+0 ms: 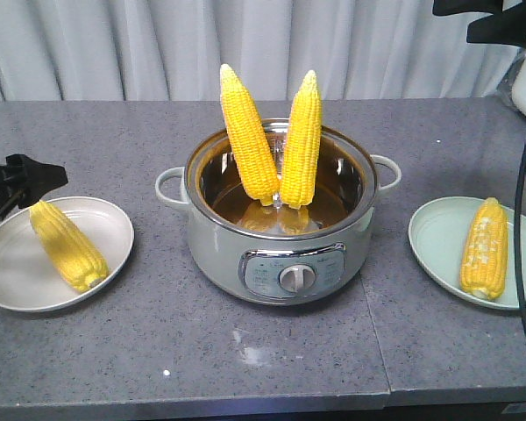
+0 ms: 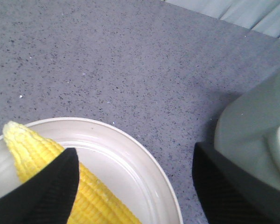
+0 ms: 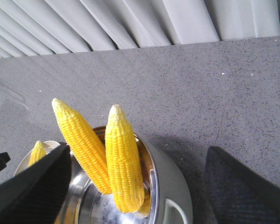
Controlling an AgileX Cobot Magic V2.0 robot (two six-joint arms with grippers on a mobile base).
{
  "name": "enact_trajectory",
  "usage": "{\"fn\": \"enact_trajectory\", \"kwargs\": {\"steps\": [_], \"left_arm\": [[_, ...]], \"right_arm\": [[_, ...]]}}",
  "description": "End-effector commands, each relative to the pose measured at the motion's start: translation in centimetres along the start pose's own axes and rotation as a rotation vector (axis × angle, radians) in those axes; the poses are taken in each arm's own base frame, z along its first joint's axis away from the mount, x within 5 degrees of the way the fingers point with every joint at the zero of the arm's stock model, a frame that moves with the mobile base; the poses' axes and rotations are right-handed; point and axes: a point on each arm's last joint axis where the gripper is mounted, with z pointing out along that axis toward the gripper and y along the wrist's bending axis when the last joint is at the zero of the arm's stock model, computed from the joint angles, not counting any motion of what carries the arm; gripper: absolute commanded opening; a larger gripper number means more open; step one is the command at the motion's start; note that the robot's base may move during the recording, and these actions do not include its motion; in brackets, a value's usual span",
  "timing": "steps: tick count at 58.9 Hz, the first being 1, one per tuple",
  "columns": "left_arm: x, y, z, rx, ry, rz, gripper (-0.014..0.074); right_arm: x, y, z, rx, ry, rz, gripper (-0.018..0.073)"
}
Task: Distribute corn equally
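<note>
Two corn cobs [image 1: 248, 136] [image 1: 302, 140] stand tips up in the metal bowl of a pale green electric pot [image 1: 280, 237]. A third corn cob [image 1: 66, 246] lies on the white plate [image 1: 105, 224] at the left. A fourth [image 1: 485, 248] lies on the pale green plate [image 1: 434, 232] at the right. My left gripper [image 2: 134, 151] hangs open just over the white plate, its left finger [image 2: 42, 186] above the cob [image 2: 91, 196] lying there. My right gripper [image 3: 139, 150] is open and high up to the right of the pot, with both standing cobs [image 3: 81, 144] [image 3: 123, 158] in its wrist view.
The grey speckled counter [image 1: 272, 351] ends in a front edge near the bottom of the front view. A white curtain [image 1: 140, 44] hangs behind it. The pot's side handles [image 1: 168, 186] stick out toward each plate. A black cable [image 1: 522, 219] drops across the right plate.
</note>
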Motion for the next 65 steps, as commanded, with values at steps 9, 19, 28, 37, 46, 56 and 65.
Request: {"fn": "enact_trajectory", "kwargs": {"steps": [9,19,28,37,46,56,65], "left_arm": [[-1.9,-2.7,-3.0,0.093,-0.083,0.022,0.0501],[-4.5,-6.2,-5.6,0.276,-0.113,0.072,0.0454],[-7.9,-9.7,-8.3,0.433,-0.16,0.196,0.04],[-10.5,-12.5,-9.9,0.455,-0.27,0.277,0.039],[-10.5,-13.7,-9.0,0.445,-0.293,0.281,0.039],[-9.6,-14.0,-5.9,0.476,-0.21,0.262,0.039],[-9.4,-13.5,-4.3,0.47,-0.175,0.241,0.039]], "right_arm": [[-1.1,4.0,-2.1,-0.151,-0.089,-0.052,0.056],[-0.7,7.2,0.0,-0.25,-0.057,-0.122,0.056],[0.4,10.0,2.8,-0.205,0.023,-0.253,0.056],[0.8,11.8,5.2,-0.058,0.007,-0.377,0.056],[1.0,13.1,7.6,0.073,-0.03,-0.438,0.056],[1.6,12.0,11.4,0.201,-0.021,-0.427,0.056],[2.2,10.4,13.9,0.218,0.003,-0.368,0.056]]}}
